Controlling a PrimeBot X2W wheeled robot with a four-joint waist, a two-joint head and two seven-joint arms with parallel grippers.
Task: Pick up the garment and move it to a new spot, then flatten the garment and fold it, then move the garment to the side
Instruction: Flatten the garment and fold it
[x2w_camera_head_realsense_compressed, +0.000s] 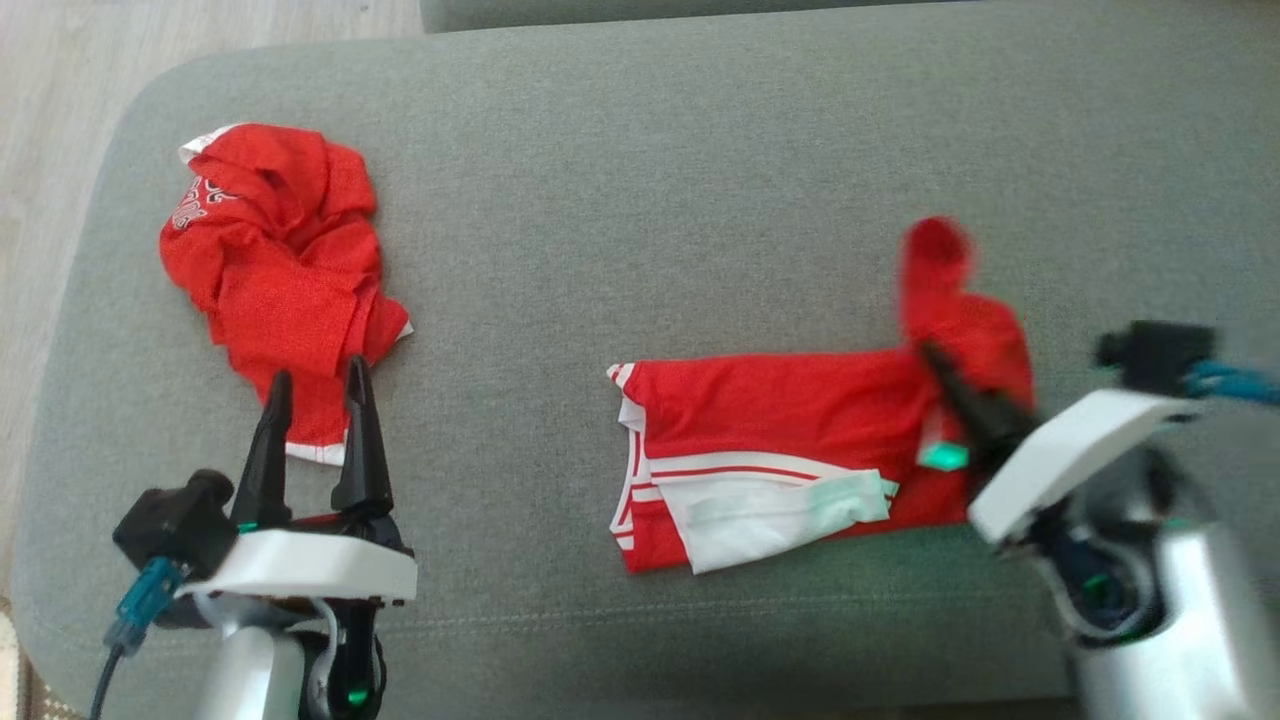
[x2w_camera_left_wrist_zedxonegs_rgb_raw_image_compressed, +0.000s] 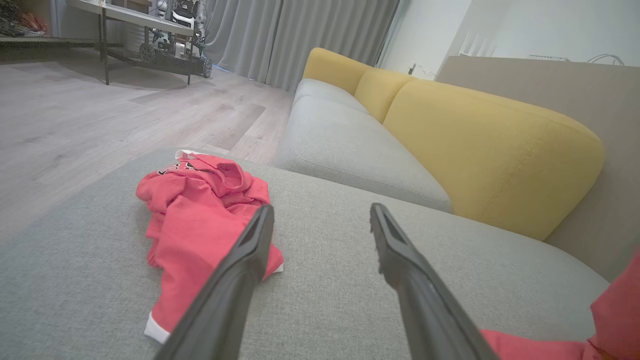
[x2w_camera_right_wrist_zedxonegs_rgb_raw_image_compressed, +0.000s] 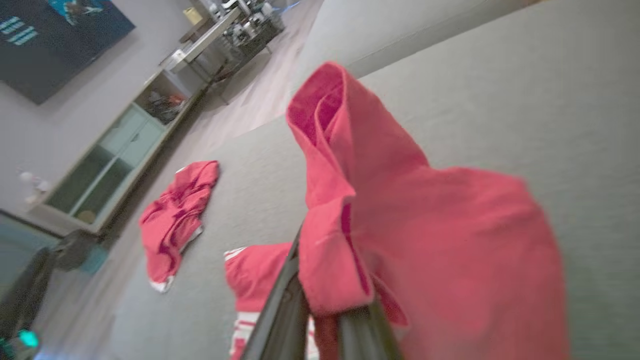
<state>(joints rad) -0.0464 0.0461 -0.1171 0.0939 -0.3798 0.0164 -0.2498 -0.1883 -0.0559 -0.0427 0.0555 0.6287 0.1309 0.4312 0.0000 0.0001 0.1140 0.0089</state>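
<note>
One grey cushion (x2w_camera_head_realsense_compressed: 640, 200) is carrying two red pieces: the half-folded striped garment (x2w_camera_head_realsense_compressed: 780, 420), its raised edge clenched in the right end effector (x2w_camera_head_realsense_compressed: 940, 365), and a crumpled shirt (x2w_camera_head_realsense_compressed: 280, 270) just ahead of the released left end effector (x2w_camera_head_realsense_compressed: 318, 378).

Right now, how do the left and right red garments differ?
The left garment lies crumpled in a heap; the right garment is spread in a flat band. The left garment is ungripped before the open left claw; the right garment has one end pinched and held up by the right claw. Both are red with white trim, on the grey cushion.
</note>
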